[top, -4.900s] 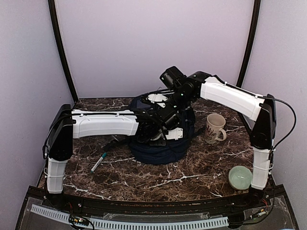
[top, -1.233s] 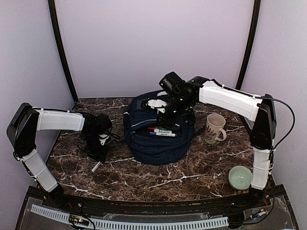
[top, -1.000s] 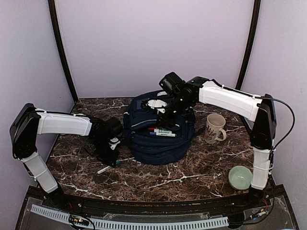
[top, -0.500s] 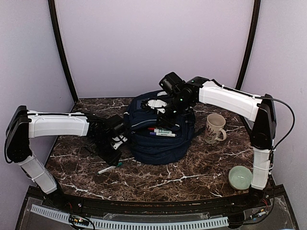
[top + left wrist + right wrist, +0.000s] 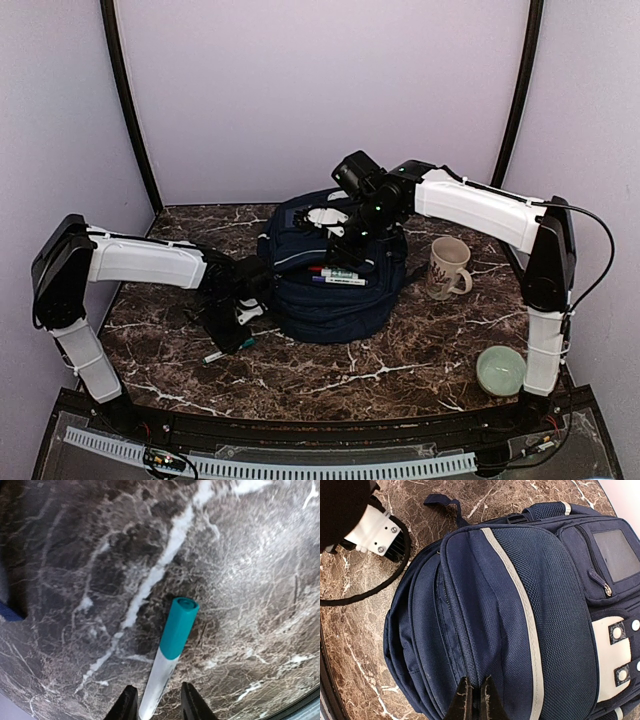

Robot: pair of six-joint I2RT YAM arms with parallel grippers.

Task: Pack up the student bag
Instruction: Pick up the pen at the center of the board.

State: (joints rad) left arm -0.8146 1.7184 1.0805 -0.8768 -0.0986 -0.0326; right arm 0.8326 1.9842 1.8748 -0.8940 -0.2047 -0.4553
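the student bag [image 5: 330, 292] was seen lying in the middle of the marble table [image 5: 400, 352], towards the far side, with two markers [image 5: 336, 272] resting inside its open front pocket. a mug [image 5: 447, 266] was set just to its right and a green bowl [image 5: 500, 370] stood at the near right corner. the right gripper [image 5: 476, 701] was placed at the far top of the bag, its jaws pressed together on what appeared to be a thin fold of blue fabric beside a zip line; whether a zip pull was caught between them could not be told. the left gripper [image 5: 157, 707] was lowered over a teal-capped marker [image 5: 176, 630] lying on the table just left of the bag and nearer than it. its jaws were spread part way to either side of the white barrel, one finger seemingly touching it and a small gap left at the other, so the marker was not judged to be gripped. the step in hand was taken to be the picking up of this marker for packing, while the bag was held by the right arm. for the next move, the jaws would need to be closed squarely on the barrel, the marker lifted off the marble without being rolled away, and then carried right towards the bag's opening. the open pocket could be made out from above, so the place for the marker was taken to be there
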